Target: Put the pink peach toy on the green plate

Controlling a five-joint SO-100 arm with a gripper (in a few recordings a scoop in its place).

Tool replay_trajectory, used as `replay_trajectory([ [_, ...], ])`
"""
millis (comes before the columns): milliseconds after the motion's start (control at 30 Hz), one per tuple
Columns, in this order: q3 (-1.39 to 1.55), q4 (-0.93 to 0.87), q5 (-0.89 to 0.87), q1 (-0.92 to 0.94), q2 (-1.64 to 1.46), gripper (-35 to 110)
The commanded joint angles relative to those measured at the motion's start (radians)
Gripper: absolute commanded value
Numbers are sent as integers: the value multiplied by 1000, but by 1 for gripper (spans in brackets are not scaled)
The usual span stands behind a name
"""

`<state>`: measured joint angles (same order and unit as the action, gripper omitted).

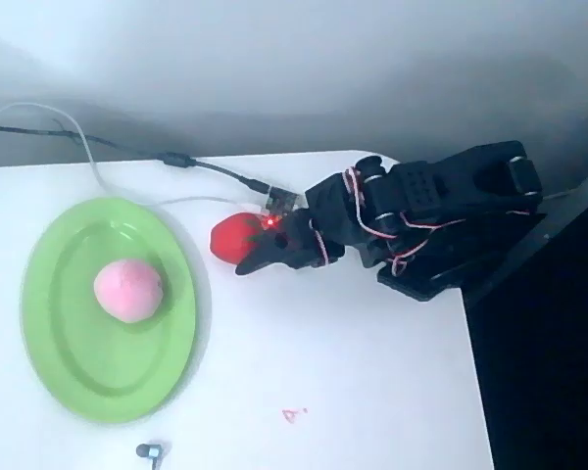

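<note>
The pink peach toy (128,290) sits on the green plate (64,357). The black arm's gripper (260,257) rests by a red toy (233,236) on the white surface (353,392). Whether its jaws are open or closed cannot be told.

The overhead view looks down on the white table (323,392) from well above. The gripper (260,257) sits near centre, the green plate (69,372) to its left.

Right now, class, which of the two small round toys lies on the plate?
The pink peach toy lies on the green plate. The red toy sits on the white table, by the gripper.
</note>
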<state>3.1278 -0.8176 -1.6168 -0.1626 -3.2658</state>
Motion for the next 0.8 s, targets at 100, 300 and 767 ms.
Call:
replay_trajectory([
  [100,106,-8,51,15,-95,39],
  [300,147,-31,98,48,-149,36],
  [767,149,-333,-83,49,-150,8],
])
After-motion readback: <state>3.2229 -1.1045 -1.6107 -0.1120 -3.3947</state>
